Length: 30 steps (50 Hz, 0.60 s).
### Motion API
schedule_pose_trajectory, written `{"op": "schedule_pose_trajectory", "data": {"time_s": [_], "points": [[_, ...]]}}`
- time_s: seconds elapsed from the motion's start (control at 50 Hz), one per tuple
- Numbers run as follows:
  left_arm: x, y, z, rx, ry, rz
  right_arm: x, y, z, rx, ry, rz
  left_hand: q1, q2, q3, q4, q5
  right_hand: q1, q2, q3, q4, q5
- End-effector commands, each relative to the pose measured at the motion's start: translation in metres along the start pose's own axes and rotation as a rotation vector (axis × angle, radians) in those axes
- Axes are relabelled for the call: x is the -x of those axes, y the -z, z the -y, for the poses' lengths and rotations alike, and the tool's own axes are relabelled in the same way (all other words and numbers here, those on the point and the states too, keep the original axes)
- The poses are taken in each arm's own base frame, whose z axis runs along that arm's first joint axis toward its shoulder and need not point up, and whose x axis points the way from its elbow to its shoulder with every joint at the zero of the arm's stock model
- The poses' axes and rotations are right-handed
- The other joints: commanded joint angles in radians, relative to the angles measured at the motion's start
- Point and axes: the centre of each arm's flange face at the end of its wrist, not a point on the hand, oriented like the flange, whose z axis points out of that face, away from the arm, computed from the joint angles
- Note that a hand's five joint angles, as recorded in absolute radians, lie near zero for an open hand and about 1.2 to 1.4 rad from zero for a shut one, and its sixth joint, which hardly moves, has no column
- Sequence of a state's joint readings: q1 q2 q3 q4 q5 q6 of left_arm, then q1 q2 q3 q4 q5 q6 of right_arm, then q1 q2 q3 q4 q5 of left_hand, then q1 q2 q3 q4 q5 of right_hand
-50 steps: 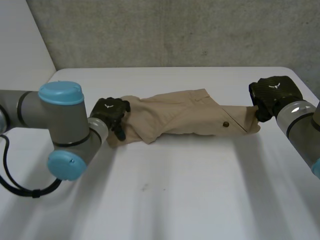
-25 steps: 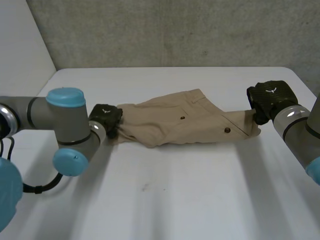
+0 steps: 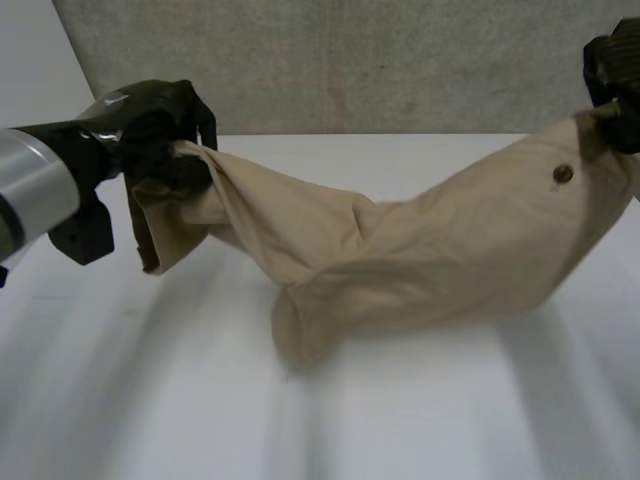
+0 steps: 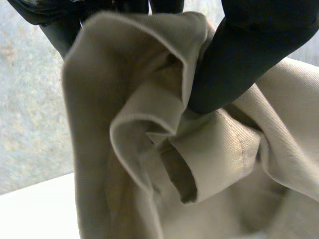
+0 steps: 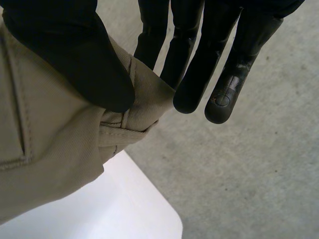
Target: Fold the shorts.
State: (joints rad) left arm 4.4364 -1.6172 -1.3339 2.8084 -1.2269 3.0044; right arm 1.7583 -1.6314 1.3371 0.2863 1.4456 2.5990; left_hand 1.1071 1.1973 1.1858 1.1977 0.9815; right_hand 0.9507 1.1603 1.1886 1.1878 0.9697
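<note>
The tan shorts (image 3: 400, 260) hang lifted between both hands, sagging in the middle but the lowest fold is clear of the white table (image 3: 420, 410). My left hand (image 3: 160, 135) is shut on the shorts' left end, high above the table's left side. In the left wrist view its thumb (image 4: 239, 55) presses bunched cloth (image 4: 149, 129) against the fingers. My right hand (image 3: 615, 75) holds the right end near a dark button (image 3: 563, 173). In the right wrist view its thumb (image 5: 75, 55) pinches the waistband edge (image 5: 134, 99) against the fingers (image 5: 199, 64).
A grey concrete wall (image 3: 380, 60) stands behind the table's far edge. The table's rounded corner (image 5: 164, 214) lies below my right hand, with grey floor (image 5: 259, 169) beyond it.
Both hands have risen from the table and pulled the shorts up with them. The left hand closed on the left end. The cloth went from lying flat to hanging.
</note>
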Motion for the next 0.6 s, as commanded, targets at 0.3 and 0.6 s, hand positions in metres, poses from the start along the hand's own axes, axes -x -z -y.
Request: {"op": "schedule_pose_trajectory", "data": {"time_s": [0.3, 0.6], "points": [[0.099, -0.134, -0.123, 0.198, 0.214, 0.256, 0.099, -0.131, -0.101, 0.028, -0.174, 0.055, 0.12, 0.03, 0.042, 0.03, 0.072, 0.446, 0.236, 0.208, 0.208, 0.252], [0.023, -0.098, -0.087, -0.009, -0.093, 0.115, 0.127, -0.101, -0.087, -0.024, -0.144, 0.055, -0.844, -0.934, -0.922, -0.934, -0.893, -0.776, -0.986, -1.014, -1.013, -0.97]]}}
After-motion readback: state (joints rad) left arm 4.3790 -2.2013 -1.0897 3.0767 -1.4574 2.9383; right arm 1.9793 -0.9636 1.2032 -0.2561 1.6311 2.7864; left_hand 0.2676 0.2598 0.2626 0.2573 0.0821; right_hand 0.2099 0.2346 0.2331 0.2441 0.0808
